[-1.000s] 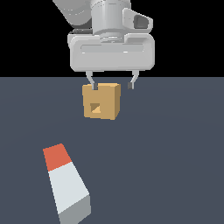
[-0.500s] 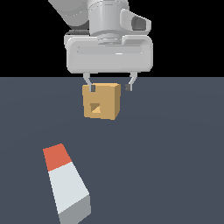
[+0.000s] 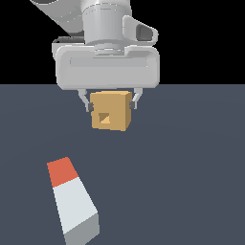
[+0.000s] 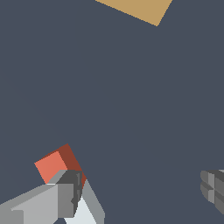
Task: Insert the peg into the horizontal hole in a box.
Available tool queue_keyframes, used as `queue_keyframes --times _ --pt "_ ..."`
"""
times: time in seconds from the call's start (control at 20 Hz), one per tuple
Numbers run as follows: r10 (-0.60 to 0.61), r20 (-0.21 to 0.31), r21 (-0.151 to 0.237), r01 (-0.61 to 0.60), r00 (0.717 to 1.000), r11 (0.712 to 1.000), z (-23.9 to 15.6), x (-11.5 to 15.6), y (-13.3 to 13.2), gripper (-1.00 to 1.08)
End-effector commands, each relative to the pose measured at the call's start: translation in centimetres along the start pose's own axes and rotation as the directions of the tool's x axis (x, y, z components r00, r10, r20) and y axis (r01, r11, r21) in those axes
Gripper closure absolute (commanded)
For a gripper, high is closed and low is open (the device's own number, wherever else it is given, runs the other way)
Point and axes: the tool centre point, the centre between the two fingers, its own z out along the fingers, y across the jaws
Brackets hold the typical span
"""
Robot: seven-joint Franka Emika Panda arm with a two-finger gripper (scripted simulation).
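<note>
Only the gripper [image 3: 111,103] has shifted slightly, jaws apart and holding nothing, while the peg [image 3: 72,201] lies untouched on the near worktop [image 3: 191,182], well short of the box [image 3: 111,111], so everything remains.

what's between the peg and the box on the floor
Nothing: in the exterior view only bare dark floor separates the peg from the box. The wrist view shows the same empty stretch.
</note>
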Motion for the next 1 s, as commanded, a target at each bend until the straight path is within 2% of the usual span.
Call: queue_keyframes --times 0.0,0.45,0.95 --pt "-0.040 -0.001 0.001 0.040 0.999 0.999 0.7 -1.0 -0.8 -0.92" --pt "-0.190 -0.006 0.004 0.190 0.982 0.982 3.1 -4.9 -3.5 -0.92" --pt "-0.347 -0.012 0.007 0.347 0.938 0.938 5.8 -9.7 -5.6 -0.92"
